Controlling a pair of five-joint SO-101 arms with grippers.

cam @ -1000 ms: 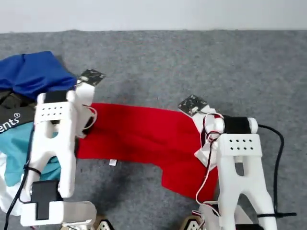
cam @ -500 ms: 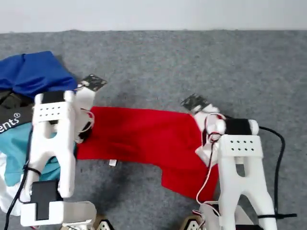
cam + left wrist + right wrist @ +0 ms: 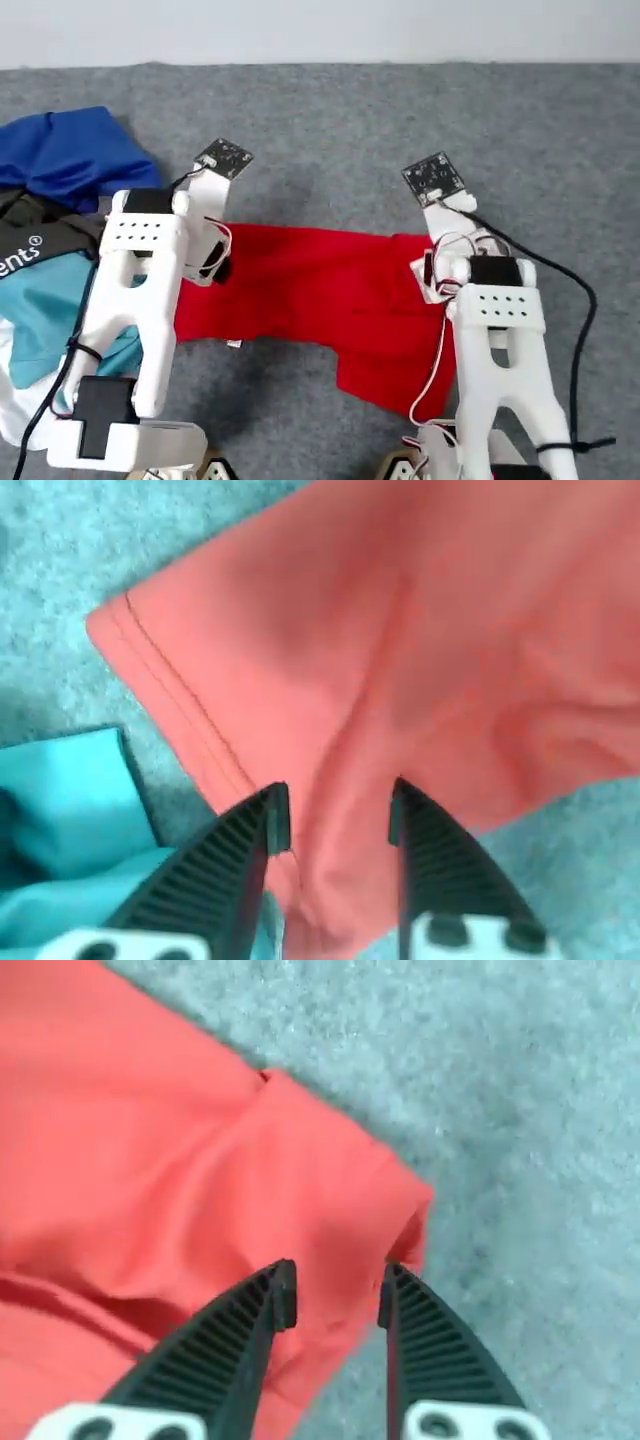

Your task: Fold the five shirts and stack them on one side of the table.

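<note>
— Where is the red shirt (image 3: pixel 310 290) being shown?
— Spread on the grey table (image 3: pixel 350 130), beneath both arms.
— The pincers?
— The left gripper (image 3: pixel 332 815) and right gripper (image 3: pixel 335 1295) are each being held apart above its cloth.

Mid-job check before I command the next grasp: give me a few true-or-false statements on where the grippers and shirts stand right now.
1. The red shirt lies spread on the grey table between the two arms. True.
2. The left gripper is shut on the teal shirt. False: it is open above the red shirt's edge, with the teal shirt beside it.
3. The right gripper is open over a corner of the red shirt. True.
4. The blue shirt lies by the right arm. False: it sits on the pile at the left arm's side.
</note>
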